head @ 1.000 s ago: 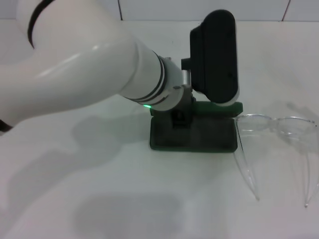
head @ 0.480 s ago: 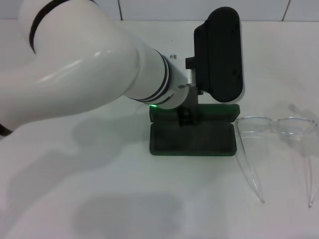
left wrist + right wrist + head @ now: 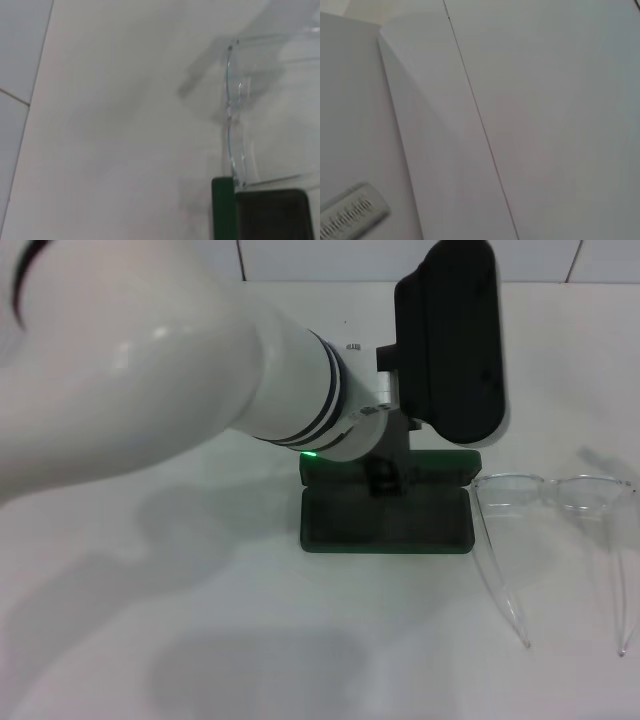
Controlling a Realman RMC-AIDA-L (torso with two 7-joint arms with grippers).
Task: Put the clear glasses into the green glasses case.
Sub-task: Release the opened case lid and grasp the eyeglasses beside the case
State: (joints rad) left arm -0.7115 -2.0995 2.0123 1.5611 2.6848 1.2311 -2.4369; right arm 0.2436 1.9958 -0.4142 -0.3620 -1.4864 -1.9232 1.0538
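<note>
Clear glasses (image 3: pixel 555 495) arms toward robot

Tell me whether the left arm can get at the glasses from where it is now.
Probably yes. The glasses lie in the open on the table, just right of the open case. The left claw sits over the case's back edge, with nothing between.

White tabletop (image 3: pixel 200 640), soft shadows; white tiled wall (image 3: pixel 320 258) behind.
</note>
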